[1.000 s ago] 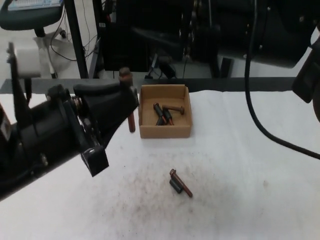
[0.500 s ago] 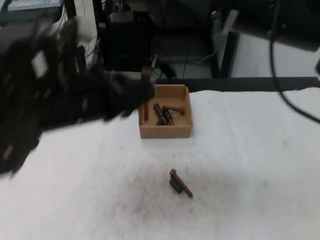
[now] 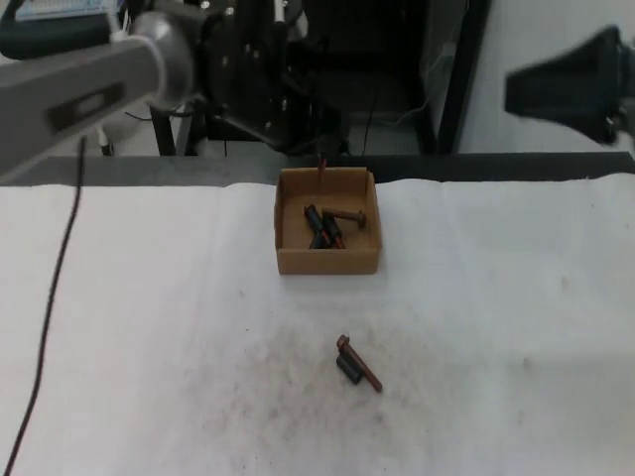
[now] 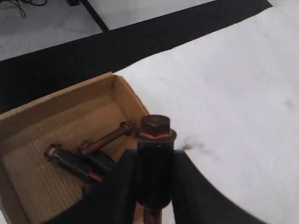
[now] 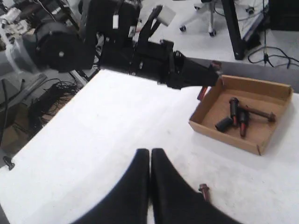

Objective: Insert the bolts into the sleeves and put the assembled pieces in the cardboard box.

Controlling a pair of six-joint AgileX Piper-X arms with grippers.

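The left claw [image 4: 155,164] is clamped on a sleeved bolt [image 4: 155,140], upright over the 12 o'clock rim of the cardboard box [image 3: 327,262], likely to drop it beside the pieces [image 3: 325,226] inside, while the right claw [image 5: 150,154], pressed together and empty, hangs clear above the tabletop [image 5: 107,112].

My left gripper [image 4: 155,157] hides both sides of the black cylindrical sleeve [image 4: 154,182]; the rust-red hex-headed bolt [image 4: 155,128] through it runs off frame. My right gripper [image 5: 150,151] half-covers a loose rusty bolt [image 5: 203,188].
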